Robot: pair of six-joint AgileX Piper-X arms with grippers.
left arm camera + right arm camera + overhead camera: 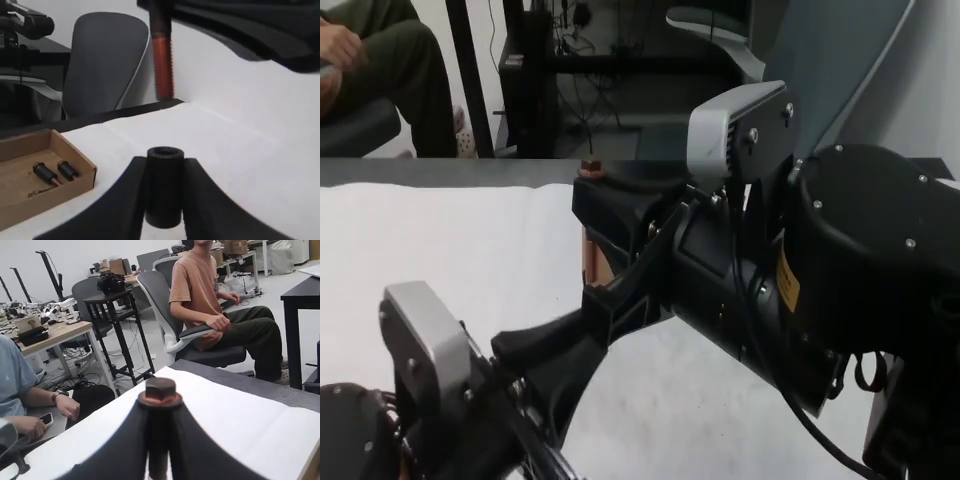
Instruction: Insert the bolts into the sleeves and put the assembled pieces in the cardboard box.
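A stiff black sleeve point(164, 190) is held by the left claw point(164, 165). A rigid, probably slippery bolt point(160, 390) is gripped under its head by the right claw point(160, 411).

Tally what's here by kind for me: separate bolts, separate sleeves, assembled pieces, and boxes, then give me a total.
Bolt, separate: 1
Sleeve, separate: 1
Assembled pieces, in the box: 2
Cardboard box: 1
Total: 5
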